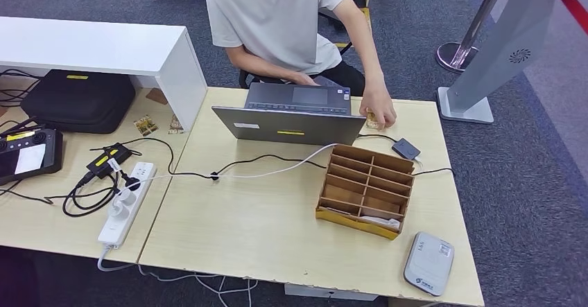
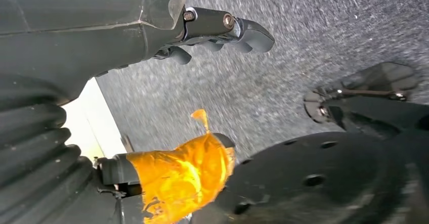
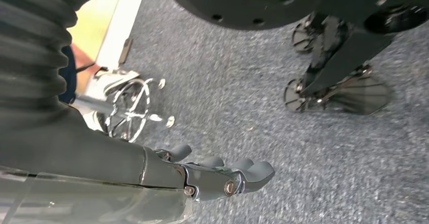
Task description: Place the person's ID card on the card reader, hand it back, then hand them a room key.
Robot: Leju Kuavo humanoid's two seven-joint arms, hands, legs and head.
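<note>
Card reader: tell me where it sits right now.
In the head view, the card reader lies at the table's near right corner, just right of the cardboard organizer.

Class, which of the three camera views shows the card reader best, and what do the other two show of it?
The head view: the white card reader lies whole on the table's near right corner. Both wrist views look down at carpet, with nothing of the reader.
</note>
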